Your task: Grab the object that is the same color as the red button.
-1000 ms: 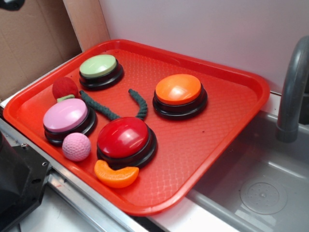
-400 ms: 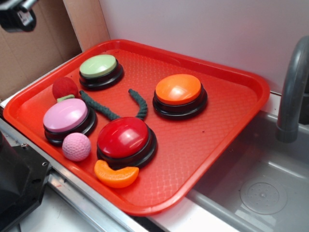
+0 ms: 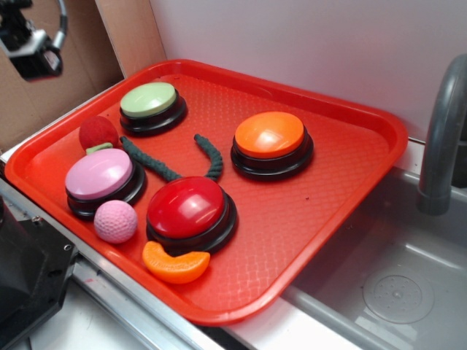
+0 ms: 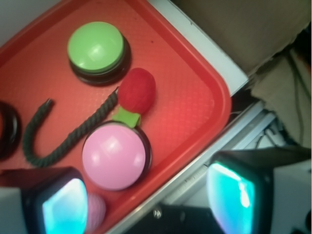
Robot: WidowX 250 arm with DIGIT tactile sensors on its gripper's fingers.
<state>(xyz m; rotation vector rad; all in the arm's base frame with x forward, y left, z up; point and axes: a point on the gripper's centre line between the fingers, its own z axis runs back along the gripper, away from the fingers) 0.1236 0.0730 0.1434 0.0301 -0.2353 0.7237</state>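
Observation:
The dark-red fuzzy ball [image 3: 98,132] [image 4: 138,90], with a pale green bit at its base, lies near the red tray's [image 3: 350,168] left edge, between the green-domed button [image 3: 149,102] and the pink-domed button [image 3: 100,175]. The red button [image 3: 188,208], a glossy dome on a black base, sits at the tray's front middle; it is out of the wrist view. My gripper [image 4: 151,202] hangs high above the tray's left edge, at the top left of the exterior view [image 3: 33,51]. It is open, with nothing between its fingers.
An orange-domed button [image 3: 270,137] stands at the tray's middle right. A dark green rope [image 3: 171,164] curls between the buttons. A pink dimpled ball [image 3: 115,221] and an orange slice toy [image 3: 174,264] lie at the front. A grey faucet [image 3: 441,138] and sink [image 3: 394,277] are at right.
My gripper has come down and to the right into the exterior view's top left corner. Nothing on the tray has moved.

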